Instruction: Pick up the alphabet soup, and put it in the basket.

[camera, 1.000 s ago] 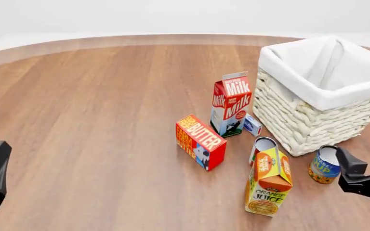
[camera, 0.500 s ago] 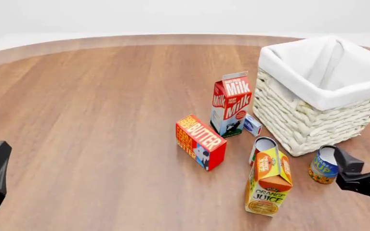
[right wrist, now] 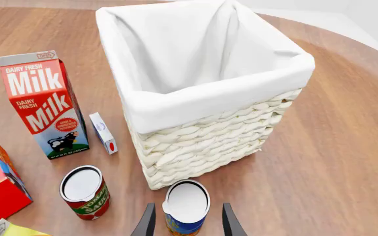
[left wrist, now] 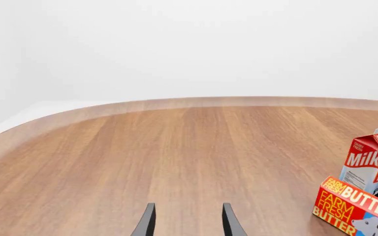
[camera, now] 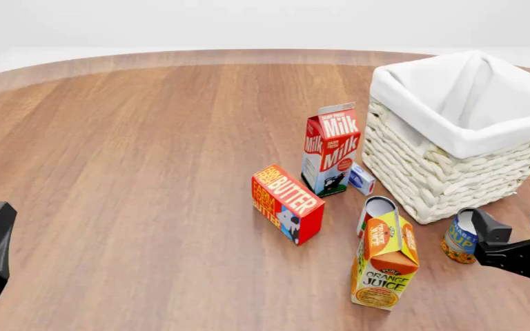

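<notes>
Front view: right gripper (camera: 513,233) jaws spread wide, partly hiding alphabet soup (camera: 460,238); left jaws apart, empty.

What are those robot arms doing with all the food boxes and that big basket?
The right gripper is open, with a finger on each side of the alphabet soup, which stands on the table right beside the basket. It has not closed on it yet. The left gripper is open over bare wood, holding nothing. The basket looks empty.

right hand (camera: 509,238) open beside alphabet soup (camera: 461,239), basket (camera: 449,148)
</notes>
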You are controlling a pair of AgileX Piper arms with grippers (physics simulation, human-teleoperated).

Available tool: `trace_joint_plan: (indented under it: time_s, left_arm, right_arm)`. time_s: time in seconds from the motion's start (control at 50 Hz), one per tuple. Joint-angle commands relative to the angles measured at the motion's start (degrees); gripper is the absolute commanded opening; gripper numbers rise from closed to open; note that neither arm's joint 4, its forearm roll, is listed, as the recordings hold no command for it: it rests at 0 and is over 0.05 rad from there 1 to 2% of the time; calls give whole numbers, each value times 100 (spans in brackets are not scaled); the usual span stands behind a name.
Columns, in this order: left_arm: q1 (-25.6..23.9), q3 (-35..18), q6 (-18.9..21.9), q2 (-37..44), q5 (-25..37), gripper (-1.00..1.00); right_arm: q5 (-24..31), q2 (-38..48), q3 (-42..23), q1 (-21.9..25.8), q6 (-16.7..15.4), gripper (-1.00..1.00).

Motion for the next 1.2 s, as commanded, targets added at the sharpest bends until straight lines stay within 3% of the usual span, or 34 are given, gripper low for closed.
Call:
trace_joint_plan:
  time_s: [0.02, 0.18, 0.2, 0.24, 0.8, 1.06, 1.2]
  left_arm:
    - [0, 0, 0, 0, 0, 100]
    - [0, 0, 0, 0, 0, 100]
    - [0, 0, 0, 0, 0, 100]
    - [0, 0, 0, 0, 0, 100]
    - [0, 0, 0, 0, 0, 100]
    - [0, 0, 0, 0, 0, 100]
    - [0, 0, 0, 0, 0, 100]
  right_arm:
    - [-320, 368, 0, 3, 15, 100]
    - [-679, 803, 0, 13, 20, 100]
    - [-1477, 1735, 0, -11, -9, 100]
    - [-1821, 2084, 0, -14, -11, 100]
    - [-2941, 3354, 0, -44, -30, 100]
    - [-4022, 4524, 0, -44, -47, 100]
    - [-4210, 4740, 0, -40, -32, 100]
